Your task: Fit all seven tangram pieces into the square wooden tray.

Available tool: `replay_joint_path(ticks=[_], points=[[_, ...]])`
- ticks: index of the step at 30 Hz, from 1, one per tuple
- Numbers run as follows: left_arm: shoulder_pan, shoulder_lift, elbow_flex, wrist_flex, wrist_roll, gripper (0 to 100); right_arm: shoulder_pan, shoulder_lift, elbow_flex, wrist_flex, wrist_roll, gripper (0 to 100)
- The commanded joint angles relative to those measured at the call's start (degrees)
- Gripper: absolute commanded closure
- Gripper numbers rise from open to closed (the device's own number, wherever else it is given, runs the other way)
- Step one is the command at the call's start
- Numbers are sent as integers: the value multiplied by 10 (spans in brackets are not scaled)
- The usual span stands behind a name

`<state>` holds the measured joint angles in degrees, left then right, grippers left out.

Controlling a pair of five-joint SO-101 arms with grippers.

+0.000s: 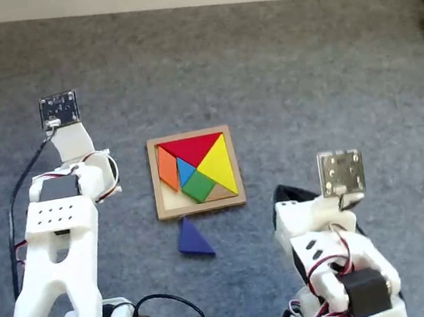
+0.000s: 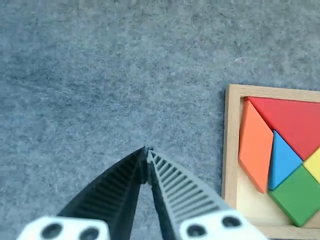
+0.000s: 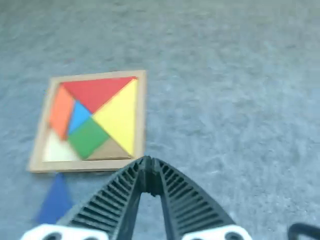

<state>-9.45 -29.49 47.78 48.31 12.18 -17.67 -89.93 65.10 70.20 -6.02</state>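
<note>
The square wooden tray [image 1: 200,207] lies mid-table on the grey carpet, holding a red, a yellow, an orange, a light blue, a green and a tan piece. Its near-left corner [image 3: 56,152] shows bare wood. A dark blue triangle [image 1: 193,238] lies on the carpet just in front of the tray, also seen as the dark blue triangle [image 3: 54,200]. My left gripper [image 2: 148,152] is shut and empty, over carpet left of the tray [image 2: 231,150]. My right gripper [image 3: 149,165] is shut and empty, just to the right of the tray's near right corner [image 3: 141,161].
Grey carpet covers the table all round. The left arm [image 1: 63,217] stands left of the tray and the right arm [image 1: 333,244] at the front right. A pale wall strip runs along the far edge.
</note>
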Motion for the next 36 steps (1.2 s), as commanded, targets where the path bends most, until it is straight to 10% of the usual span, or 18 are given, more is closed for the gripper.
replay_joint_path(ticks=[1,12,17,36], points=[[-9,-24,-7,-9,4,989,-52,188,-165,26,-4,993],[-82,-23,-24,-8,5,989,-247,448,-236,-90,0,979],[-84,-24,-25,-8,5,989,-321,559,-217,-112,-4,815],[-84,-22,-33,-7,6,989,-412,836,-325,-148,-89,742]])
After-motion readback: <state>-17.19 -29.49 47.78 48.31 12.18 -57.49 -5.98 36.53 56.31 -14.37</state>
